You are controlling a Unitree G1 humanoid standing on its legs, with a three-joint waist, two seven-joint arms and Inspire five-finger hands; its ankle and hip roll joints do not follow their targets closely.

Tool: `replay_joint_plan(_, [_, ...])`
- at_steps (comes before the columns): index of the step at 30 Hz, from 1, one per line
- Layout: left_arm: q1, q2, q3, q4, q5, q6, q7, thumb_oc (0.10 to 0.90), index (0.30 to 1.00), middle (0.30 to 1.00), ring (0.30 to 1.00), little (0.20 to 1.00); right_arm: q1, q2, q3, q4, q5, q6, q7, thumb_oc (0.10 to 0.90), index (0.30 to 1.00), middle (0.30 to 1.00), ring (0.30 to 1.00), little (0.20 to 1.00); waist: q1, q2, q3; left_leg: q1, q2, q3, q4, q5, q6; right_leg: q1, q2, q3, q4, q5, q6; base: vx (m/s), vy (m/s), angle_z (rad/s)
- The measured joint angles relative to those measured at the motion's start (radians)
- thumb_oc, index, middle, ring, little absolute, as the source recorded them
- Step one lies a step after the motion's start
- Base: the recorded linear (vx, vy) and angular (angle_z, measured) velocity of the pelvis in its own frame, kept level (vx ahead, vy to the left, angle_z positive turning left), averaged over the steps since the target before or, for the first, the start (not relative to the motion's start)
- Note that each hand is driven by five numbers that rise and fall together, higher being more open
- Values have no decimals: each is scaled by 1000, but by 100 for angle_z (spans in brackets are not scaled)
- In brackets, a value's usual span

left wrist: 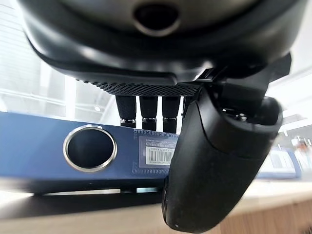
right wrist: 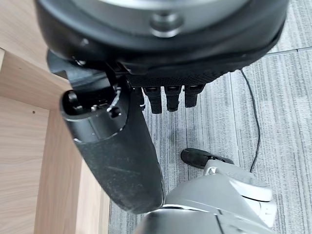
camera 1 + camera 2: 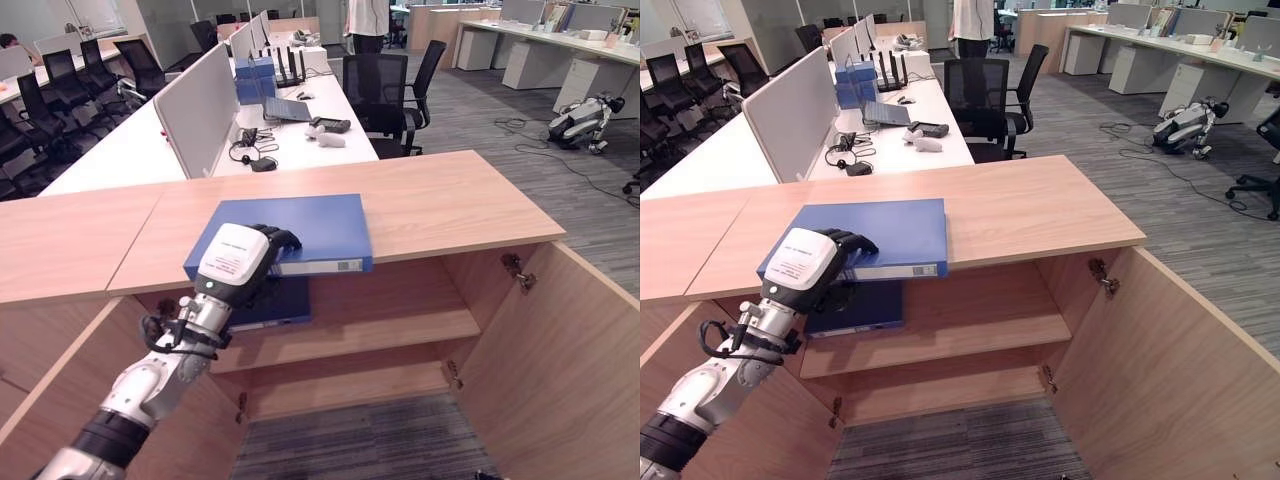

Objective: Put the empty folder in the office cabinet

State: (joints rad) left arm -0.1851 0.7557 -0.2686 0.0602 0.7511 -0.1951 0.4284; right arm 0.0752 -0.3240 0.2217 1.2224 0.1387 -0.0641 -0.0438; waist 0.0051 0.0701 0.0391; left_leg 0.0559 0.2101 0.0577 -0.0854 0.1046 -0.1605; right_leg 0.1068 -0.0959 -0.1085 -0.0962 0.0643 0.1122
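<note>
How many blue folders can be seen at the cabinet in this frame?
2. One blue folder lies on the cabinet top, overhanging its front edge, with the left hand closing on its spine. A second folder sits on the upper shelf just below. Others may be hidden behind the arm.

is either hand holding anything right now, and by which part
The left hand is still closing on the blue folder at its spine edge, fingers on top, thumb below. The right hand holds nothing.

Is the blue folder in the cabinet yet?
No. The folder lies flat on the cabinet top, the left hand closing on its spine edge.
</note>
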Motion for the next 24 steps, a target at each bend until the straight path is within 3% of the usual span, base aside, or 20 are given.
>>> replay_joint_plan(9, [4, 0, 9, -25, -8, -1, -4, 400, 300, 300, 300, 300, 2, -1, 0, 1, 0, 2, -1, 800, 900, 900, 900, 900, 2, 3, -3, 0, 1, 3, 0, 2, 3, -1, 1, 3, 0, 4, 4, -9, -4, -1])
replay_joint_plan(13, [81, -115, 88, -114, -103, -4, -43, 400, 300, 300, 300, 300, 2, 0, -1, 1, 0, 4, -1, 800, 900, 900, 900, 900, 3, 4, -3, 0, 1, 1, 0, 3, 5, 0, 1, 2, 0, 3, 4, 0, 0, 0])
replay_joint_plan(15, [149, -179, 125, -202, -223, -14, -94, 400, 300, 300, 300, 300, 2, -1, -3, -1, 1, 5, -1, 800, 900, 900, 900, 900, 5, 5, -3, 1, 1, 0, 0, 6, 9, 1, 1, 1, 0, 2, 4, -4, -2, 2])
replay_joint_plan(18, [235, -259, 149, -366, -622, -96, -233, 400, 300, 300, 300, 300, 3, -2, -13, -2, 11, 10, 1, 800, 900, 900, 900, 900, 30, 14, -4, 2, 0, -9, 1, 5, 10, 8, 0, -9, 0, -4, -1, 1, 0, 7])
replay_joint_plan(19, [241, -270, 157, -378, -674, -94, -253, 400, 300, 300, 300, 300, 2, -3, -14, -2, 14, 11, 2, 800, 900, 900, 900, 900, 31, 15, -4, 1, -1, -9, 0, 5, 10, 9, -1, -9, 0, -4, 0, -30, 6, 6])
replay_joint_plan(21, [256, -321, 164, -395, -966, -90, -339, 400, 300, 300, 300, 300, -5, -3, -30, -2, 30, 15, 11, 800, 900, 900, 900, 900, 32, 22, -2, 2, -4, -13, 0, 1, 6, 12, -3, -13, 0, -4, 0, -45, 0, 5])
replay_joint_plan(24, [269, -351, 148, -395, -1247, -53, -443, 400, 300, 300, 300, 300, -15, -7, -31, -2, 32, 20, 21, 800, 900, 900, 900, 900, 33, 33, 3, 0, -2, -14, 0, 1, 6, 11, -3, -14, 0, -2, 0, 0, 0, 0])
